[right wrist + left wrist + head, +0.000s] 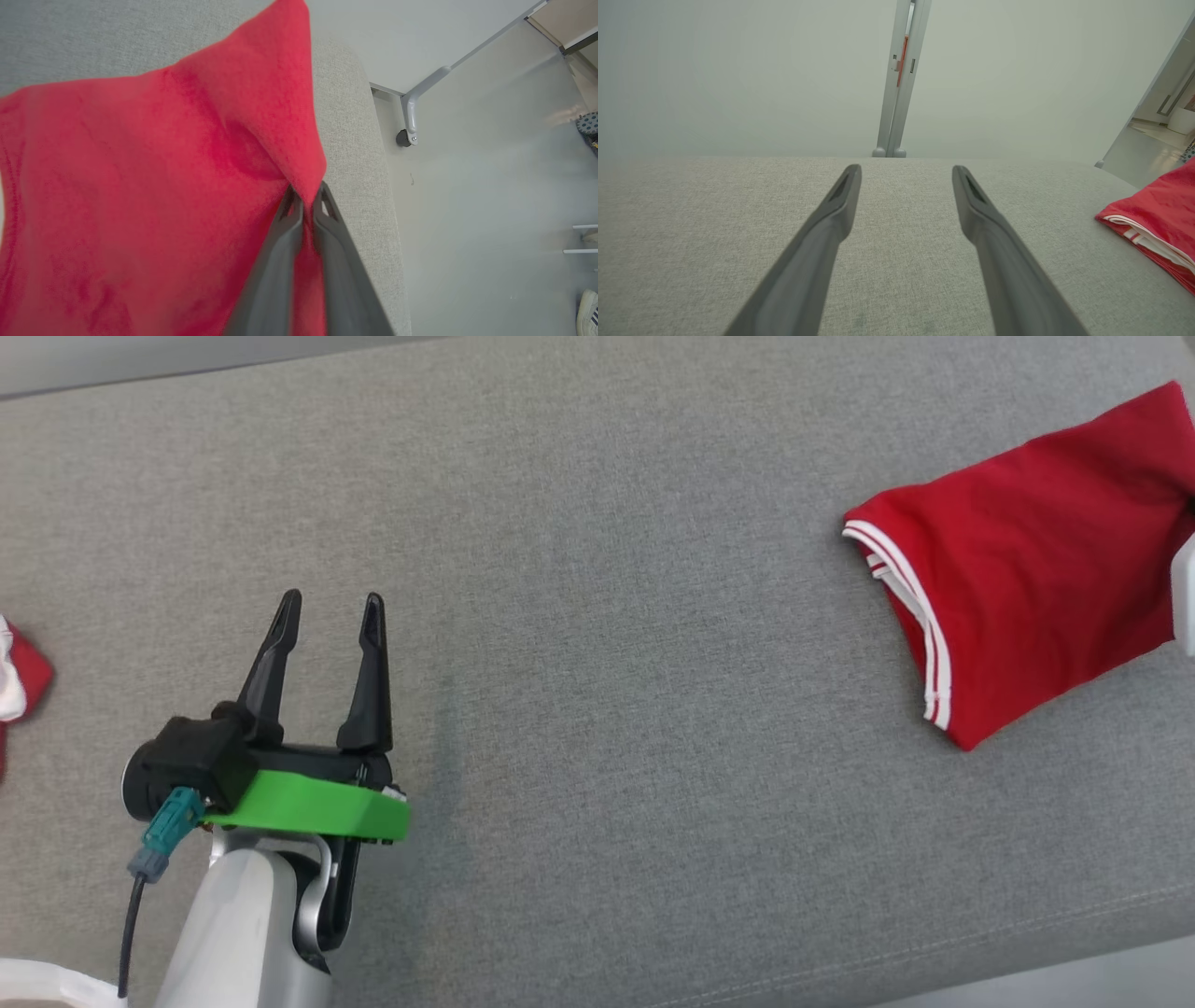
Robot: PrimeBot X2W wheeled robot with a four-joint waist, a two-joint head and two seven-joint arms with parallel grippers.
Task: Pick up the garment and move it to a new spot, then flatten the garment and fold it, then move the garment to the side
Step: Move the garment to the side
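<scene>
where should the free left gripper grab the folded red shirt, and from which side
Probably the white-striped hem, the edge of the red shirt nearest the open left gripper. Come in from the robot's left, low along the grey cushion: the folded layers there stack into a slightly raised lip, and the right gripper is shut on the opposite edge.

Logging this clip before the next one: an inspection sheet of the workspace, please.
Surface: grey upholstered cushion, woven fabric.
Job's things: red garment with white trim, folded, near the cushion's right end.
Clutter: red-and-white cloth at the head view's left edge.
Tools: left tool open, holding nothing; right tool shut on the garment.
Cables: dark cable with teal plug at the left wrist.
Surroundings: pale floor, grey frame leg on a castor.
</scene>
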